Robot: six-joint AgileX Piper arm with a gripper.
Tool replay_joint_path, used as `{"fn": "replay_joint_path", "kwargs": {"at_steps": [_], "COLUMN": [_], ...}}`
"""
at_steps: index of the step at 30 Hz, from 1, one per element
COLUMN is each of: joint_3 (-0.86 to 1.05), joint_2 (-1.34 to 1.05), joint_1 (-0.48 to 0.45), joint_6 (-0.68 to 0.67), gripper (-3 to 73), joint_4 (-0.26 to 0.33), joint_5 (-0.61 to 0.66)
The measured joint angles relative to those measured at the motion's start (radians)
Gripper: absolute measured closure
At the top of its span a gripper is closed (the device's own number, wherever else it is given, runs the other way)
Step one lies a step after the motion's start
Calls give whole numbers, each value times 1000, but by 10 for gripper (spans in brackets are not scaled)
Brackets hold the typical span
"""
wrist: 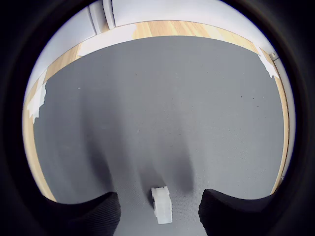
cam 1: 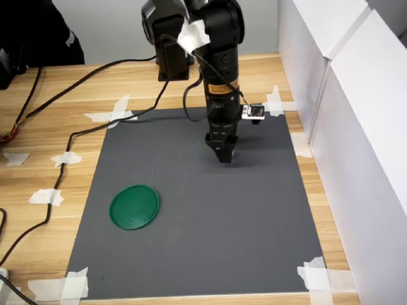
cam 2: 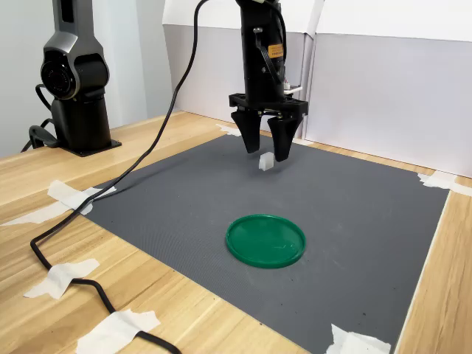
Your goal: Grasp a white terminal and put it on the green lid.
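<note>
The white terminal [cam 2: 266, 161] is a tiny boxy piece lying on the grey mat [cam 2: 354, 221], in the far half of it in the second exterior view. My gripper [cam 2: 267, 150] hangs straight over it, open, pointing down. In the wrist view the terminal [wrist: 162, 204] lies between the two dark fingers [wrist: 93, 216] with a gap on each side. In the first exterior view the gripper [cam 1: 224, 154] covers the terminal. The green lid [cam 1: 134, 206] lies flat on the mat, nearer the first exterior view's left; the same lid [cam 2: 265, 240] is bare and apart from the gripper.
White panels [cam 1: 356, 127] wall off the first exterior view's right. A black cable [cam 1: 82, 133] runs over the wooden table and the mat's corner. White tape strips [cam 1: 315, 274] hold the mat's corners. The arm's base [cam 2: 74, 81] stands at the back. A dark-clothed person [cam 1: 38, 32] sits at the far left.
</note>
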Motion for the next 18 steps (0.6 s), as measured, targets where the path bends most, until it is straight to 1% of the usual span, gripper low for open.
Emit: {"fn": "replay_joint_path", "kwargs": {"at_steps": [11,16,18], "joint_3": [0,0,0], "joint_2": [33,40,40], "joint_1": [0,0,0], "joint_6": [-1,-1,0], "gripper": [24,87,137], "joint_4": [0,0,1], "joint_5": [-7,-1,5]}}
